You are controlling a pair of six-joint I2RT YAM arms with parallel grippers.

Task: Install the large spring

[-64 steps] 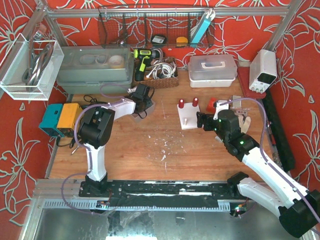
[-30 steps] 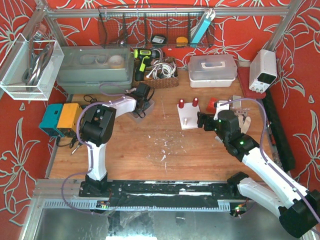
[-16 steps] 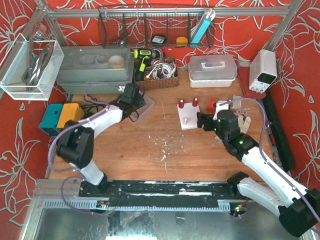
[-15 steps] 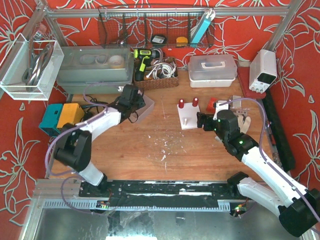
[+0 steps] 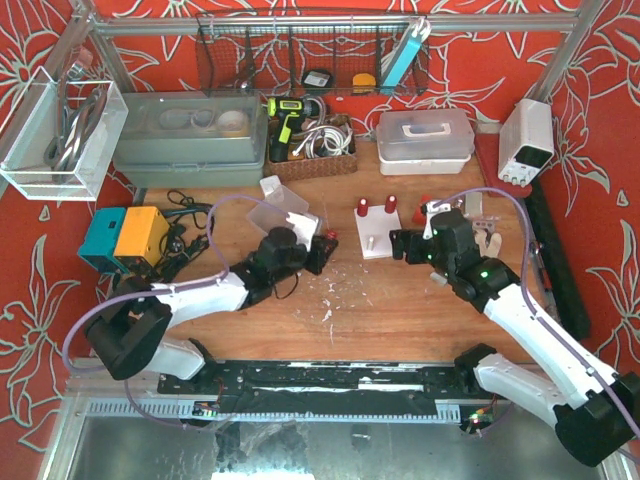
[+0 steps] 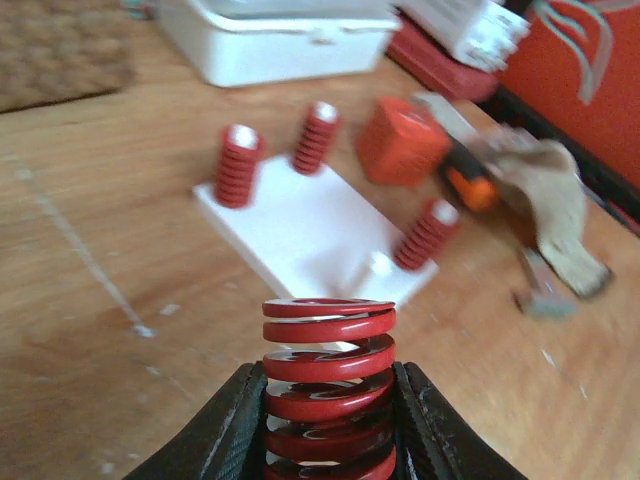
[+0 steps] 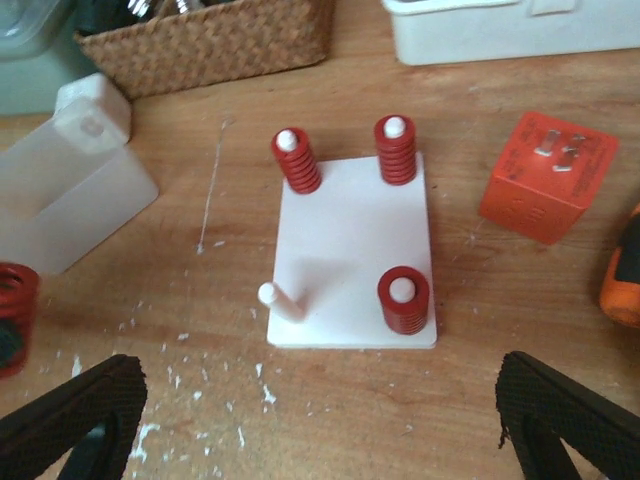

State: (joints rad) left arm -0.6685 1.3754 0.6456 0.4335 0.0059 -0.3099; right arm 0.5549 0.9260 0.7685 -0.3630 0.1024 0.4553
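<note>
My left gripper (image 5: pixel 318 252) is shut on a large red spring (image 6: pixel 328 385) and holds it upright, just left of the white peg plate (image 5: pixel 378 238). The spring also shows at the left edge of the right wrist view (image 7: pixel 12 315). The plate (image 7: pixel 350 250) has three small red springs on pegs (image 7: pixel 404 298) and one bare white peg (image 7: pixel 281 301) at its near left corner. My right gripper (image 5: pixel 400 246) hovers by the plate's right edge, open wide and empty, with its fingers (image 7: pixel 70 420) at the frame's lower corners.
An orange cube (image 7: pixel 558 190) and an orange-handled tool (image 7: pixel 625 270) lie right of the plate. A translucent box (image 5: pixel 287 208) lies behind the left gripper. A wicker basket (image 5: pixel 315 150), a white lidded box (image 5: pixel 425 140) and a grey bin (image 5: pixel 190 140) line the back.
My left arm has swung from the translucent box at the back to the table's middle, carrying the large spring toward the plate. The right gripper has shifted only slightly.
</note>
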